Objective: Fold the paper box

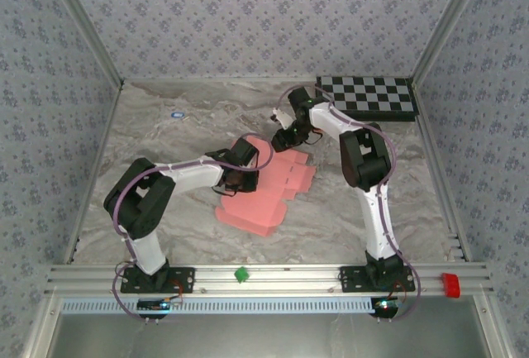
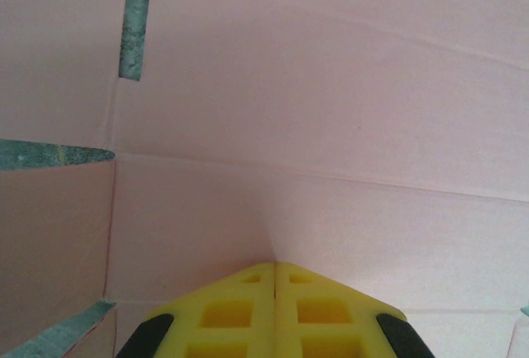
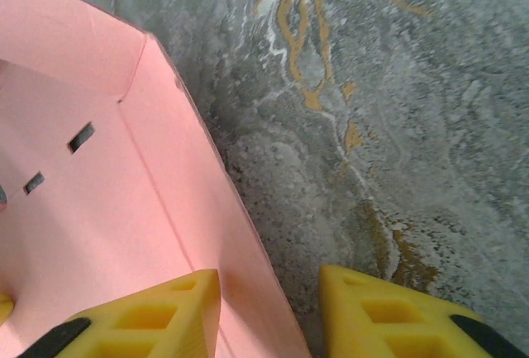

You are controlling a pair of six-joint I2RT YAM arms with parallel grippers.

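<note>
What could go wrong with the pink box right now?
1. The right gripper straddles a raised wall of the paper box; closing crooked might crumple the thin card.
2. The left gripper is shut, tips against a flat panel; if it slips, the box could slide on the table and miss its crease.

A checkerboard (image 1: pixel 369 96) lies in the marbled table's (image 1: pixel 165 155) far right corner; a small blue item (image 1: pixel 178 115) sits toward the far left. The near-edge rail (image 1: pixel 314 276) carries a green block (image 1: pixel 241 274) midway and a red block (image 1: pixel 450 284) at its right end.
</note>
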